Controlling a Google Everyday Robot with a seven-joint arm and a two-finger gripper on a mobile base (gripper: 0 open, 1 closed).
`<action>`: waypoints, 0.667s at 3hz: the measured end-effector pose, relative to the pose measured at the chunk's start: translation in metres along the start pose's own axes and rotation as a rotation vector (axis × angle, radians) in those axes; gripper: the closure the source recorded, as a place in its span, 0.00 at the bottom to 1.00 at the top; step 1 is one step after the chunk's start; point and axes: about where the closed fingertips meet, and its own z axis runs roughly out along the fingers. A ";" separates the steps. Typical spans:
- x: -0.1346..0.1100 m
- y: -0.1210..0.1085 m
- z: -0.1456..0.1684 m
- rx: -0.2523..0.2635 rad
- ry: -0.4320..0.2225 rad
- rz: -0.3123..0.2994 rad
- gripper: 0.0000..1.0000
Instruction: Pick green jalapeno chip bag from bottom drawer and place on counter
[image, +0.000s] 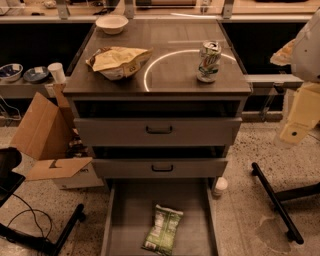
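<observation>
The green jalapeno chip bag (162, 228) lies flat on the grey floor of the bottom drawer (122, 220), which is pulled out toward me. The bag sits near the drawer's front, slightly right of centre. The counter (170, 37) is a dark cabinet top with a thin bright ring (150, 67) marked on it. My gripper (300, 122) shows as cream-coloured parts at the right edge of the view. It is beside the cabinet above counter-top height, well above and to the right of the bag, and holds nothing that I can see.
On the counter are a larger tan-yellow bag (119, 61), a green soda can (209, 61) and a white bowl (112, 23). Two shallower drawers (159, 131) stand partly open above the bottom one. A cardboard box (47, 135) is at the left. A black stand leg (274, 197) lies at the right.
</observation>
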 end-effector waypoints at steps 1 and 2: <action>0.000 0.000 0.000 0.000 0.000 0.000 0.00; -0.004 0.013 0.024 -0.004 -0.014 0.021 0.00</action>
